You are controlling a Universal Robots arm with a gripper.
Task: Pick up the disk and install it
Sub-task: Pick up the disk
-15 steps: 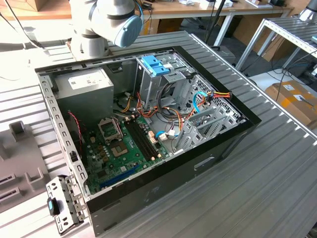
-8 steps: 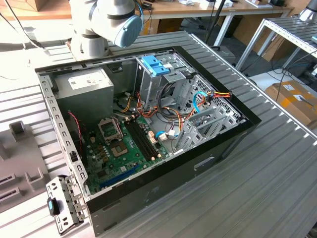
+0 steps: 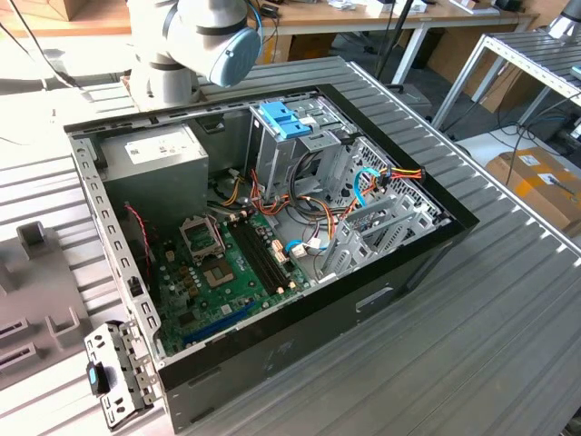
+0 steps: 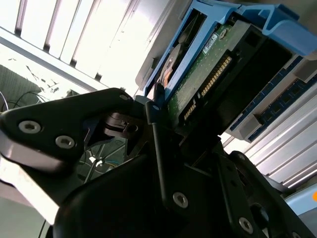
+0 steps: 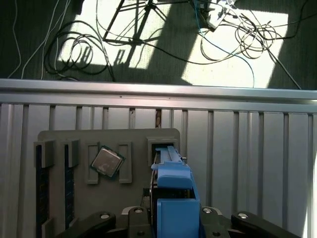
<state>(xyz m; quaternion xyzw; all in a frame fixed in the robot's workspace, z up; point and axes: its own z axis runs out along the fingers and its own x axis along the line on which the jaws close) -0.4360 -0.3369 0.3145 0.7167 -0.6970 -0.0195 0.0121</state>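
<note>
Disk [image 4: 194, 83] juts lengthwise from end effector [image 5: 171, 216].

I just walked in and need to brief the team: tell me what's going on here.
The robot arm's gripper looks closed on the disk, which sits in a blue bracket. In the first wrist view it is over a grey parts tray on the slatted metal table, near a processor chip lying in that tray. The disk is not yet in the open computer case seen in the exterior view.
</note>
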